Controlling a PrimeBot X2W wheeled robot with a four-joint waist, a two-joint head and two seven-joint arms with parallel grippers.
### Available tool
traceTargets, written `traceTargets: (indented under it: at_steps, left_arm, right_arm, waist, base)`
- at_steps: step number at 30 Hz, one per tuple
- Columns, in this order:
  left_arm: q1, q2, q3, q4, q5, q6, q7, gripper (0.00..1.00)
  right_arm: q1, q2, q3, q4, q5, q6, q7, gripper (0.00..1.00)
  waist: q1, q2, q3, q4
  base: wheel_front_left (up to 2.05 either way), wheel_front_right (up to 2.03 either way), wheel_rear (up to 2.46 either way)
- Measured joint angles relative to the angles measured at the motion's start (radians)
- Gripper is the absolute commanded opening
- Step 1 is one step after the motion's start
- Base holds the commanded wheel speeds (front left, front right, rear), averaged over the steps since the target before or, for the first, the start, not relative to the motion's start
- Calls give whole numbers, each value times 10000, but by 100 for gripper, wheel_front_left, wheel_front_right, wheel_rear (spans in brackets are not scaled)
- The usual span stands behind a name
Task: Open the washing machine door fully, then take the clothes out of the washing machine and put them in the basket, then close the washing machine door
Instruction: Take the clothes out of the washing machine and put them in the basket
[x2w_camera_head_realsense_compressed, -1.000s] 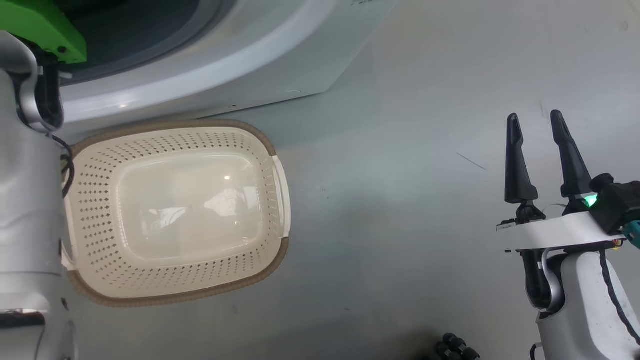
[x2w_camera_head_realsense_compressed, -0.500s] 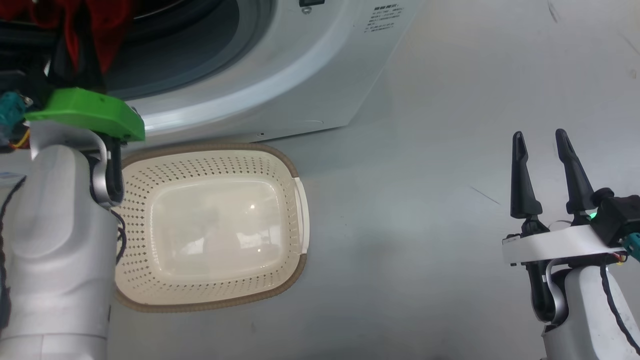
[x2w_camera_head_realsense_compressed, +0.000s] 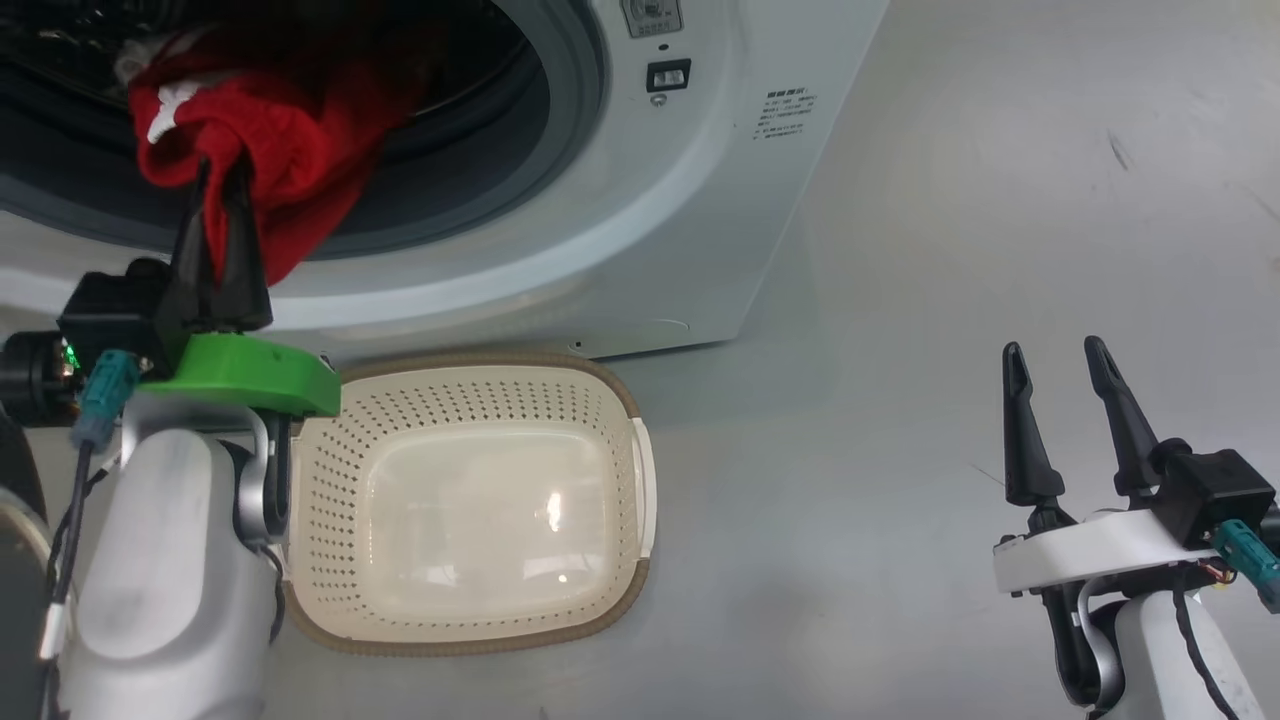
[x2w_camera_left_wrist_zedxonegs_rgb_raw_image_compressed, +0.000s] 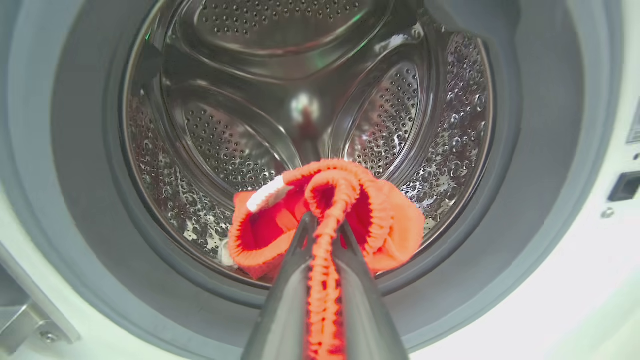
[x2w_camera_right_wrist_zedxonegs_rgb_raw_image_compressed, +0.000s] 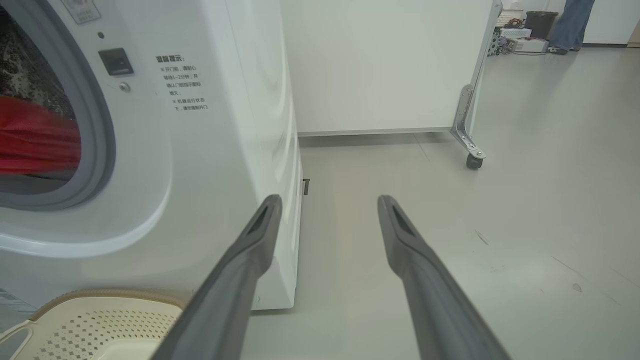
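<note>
The red clothes (x2w_camera_head_realsense_compressed: 270, 140) hang over the lip of the washing machine (x2w_camera_head_realsense_compressed: 660, 230) port, pinched by my left gripper (x2w_camera_head_realsense_compressed: 220, 175), which is shut on a fold of the clothes (x2w_camera_left_wrist_zedxonegs_rgb_raw_image_compressed: 325, 215). In the left wrist view my left gripper (x2w_camera_left_wrist_zedxonegs_rgb_raw_image_compressed: 324, 225) holds the bunch in front of the steel drum (x2w_camera_left_wrist_zedxonegs_rgb_raw_image_compressed: 225, 145). The cream basket (x2w_camera_head_realsense_compressed: 325, 480) sits on the floor just below the port, with nothing in it. My right gripper (x2w_camera_head_realsense_compressed: 1050, 355) stands open over bare floor at the right, nothing between its fingers; it shows as my right gripper (x2w_camera_right_wrist_zedxonegs_rgb_raw_image_compressed: 327, 202) in its own view. The washing machine door shows in part at the lower left edge of the head view.
A white panel on a castor (x2w_camera_right_wrist_zedxonegs_rgb_raw_image_compressed: 472, 160) stands behind the washing machine (x2w_camera_right_wrist_zedxonegs_rgb_raw_image_compressed: 225, 150). A person's legs (x2w_camera_right_wrist_zedxonegs_rgb_raw_image_compressed: 570, 25) and some clutter are far back at the right. The basket (x2w_camera_right_wrist_zedxonegs_rgb_raw_image_compressed: 95, 320) corner lies left of my right fingers. Grey floor (x2w_camera_head_realsense_compressed: 900, 400) spreads to the right.
The head camera has tilted up, bringing the port and red clothes into view. My left gripper now shows drawn out to the port's lip with the clothes. The right gripper stays open.
</note>
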Motion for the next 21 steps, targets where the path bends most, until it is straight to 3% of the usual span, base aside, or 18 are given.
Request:
traceTargets:
  at_steps: [21]
  left_arm:
    - [3097, -224, -479, -3534, 407, 272, 0, 0]
  right_arm:
    - [1100, -10, 449, 125, -349, 36, 0, 100]
  waist:
    - [0, 0, -2086, 763]
  base:
    - [0, 0, 0]
